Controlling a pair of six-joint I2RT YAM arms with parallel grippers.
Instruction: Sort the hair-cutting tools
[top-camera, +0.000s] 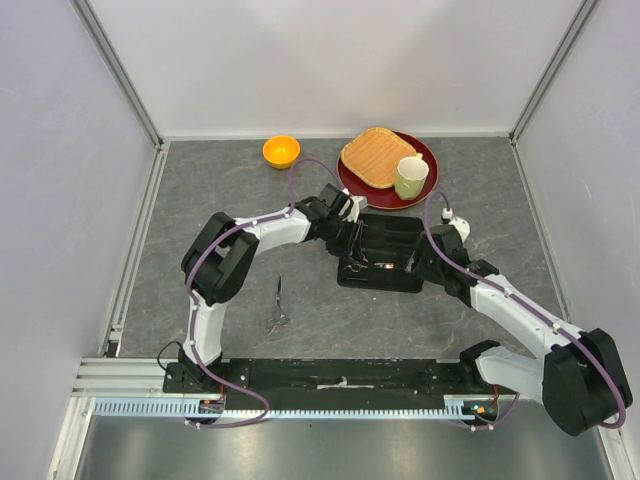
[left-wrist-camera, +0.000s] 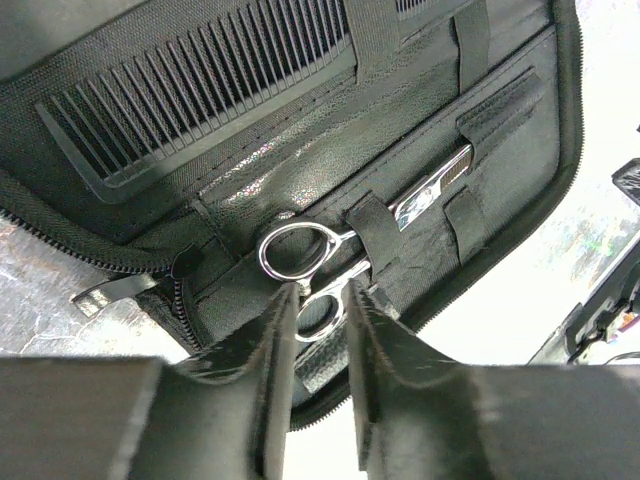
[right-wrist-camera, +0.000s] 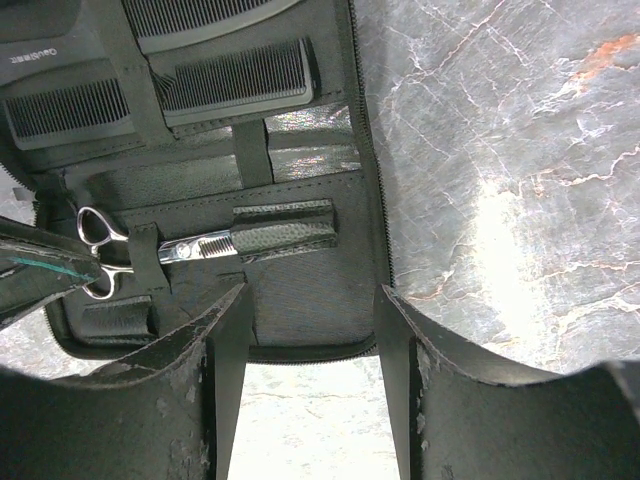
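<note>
Table (top-camera: 210, 190): L arm (top-camera: 262, 232), R arm (top-camera: 510, 305) bent over case (top-camera: 390, 245).

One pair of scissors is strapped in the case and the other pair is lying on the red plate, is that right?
Not quite. The strapped scissors do sit in the case, but the other pair lies on the table, apart from the case, not on the red plate. The top view shows it.

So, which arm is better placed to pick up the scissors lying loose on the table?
Probably left. The loose scissors lie on the left arm's side of the case; the right gripper would have to cross the case.
</note>
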